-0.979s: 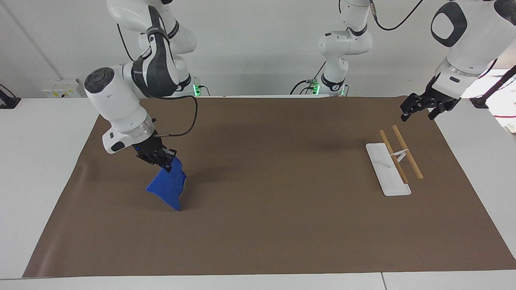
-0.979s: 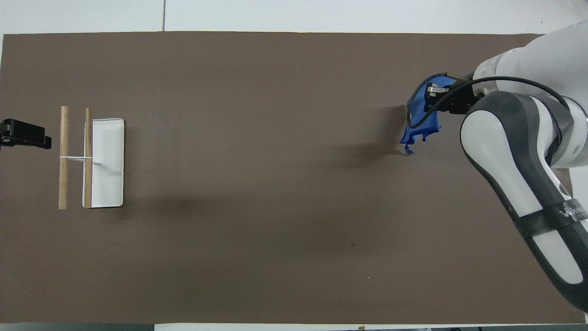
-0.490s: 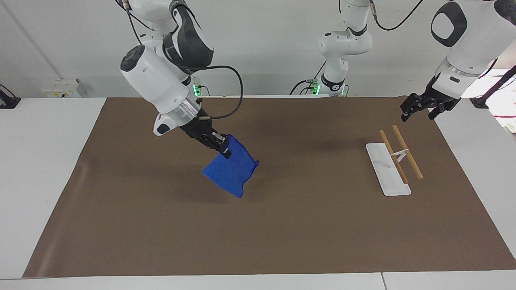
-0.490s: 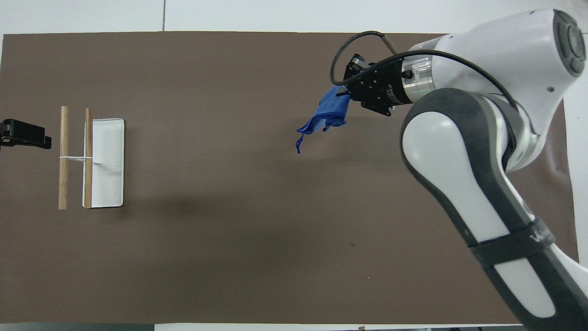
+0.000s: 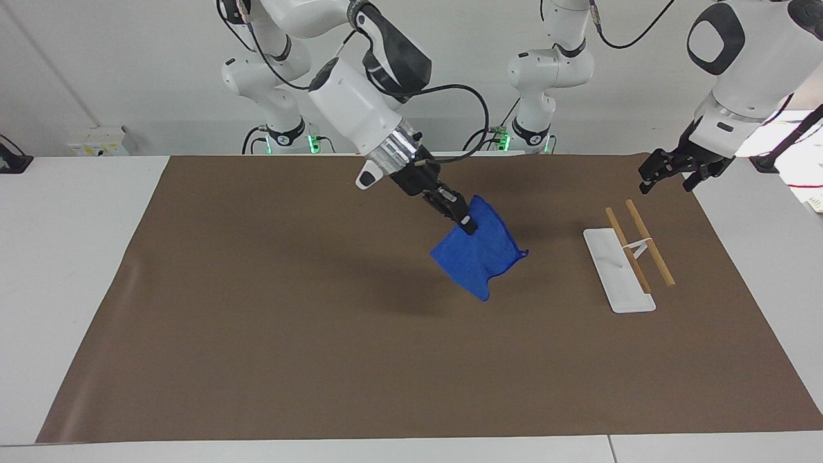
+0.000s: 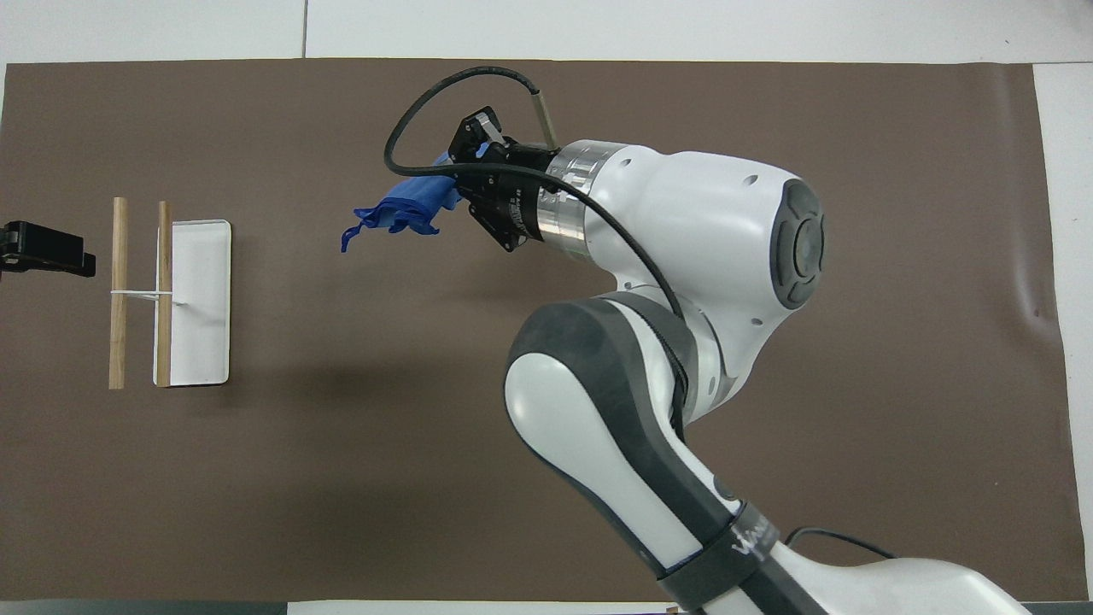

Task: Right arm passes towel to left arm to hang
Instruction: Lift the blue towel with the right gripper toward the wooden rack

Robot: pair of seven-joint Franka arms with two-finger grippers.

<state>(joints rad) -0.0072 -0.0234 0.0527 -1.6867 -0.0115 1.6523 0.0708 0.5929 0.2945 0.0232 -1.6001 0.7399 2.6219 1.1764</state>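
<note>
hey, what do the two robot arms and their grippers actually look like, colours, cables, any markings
Both arms are glossy white with rounded, jointed segments. The right arm has dark grey panels, a silver wrist ring, a thin black cable looping to its wrist, and a black right gripper. The left arm carries a black rounded-square patch on its bulky joint and ends in a black left gripper.

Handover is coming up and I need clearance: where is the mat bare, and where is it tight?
Bare mat spans the right arm's end and the middle, under the raised towel in the right hand. It is tight only at the left arm's end, where the rack stands and the left hand waits.
</note>
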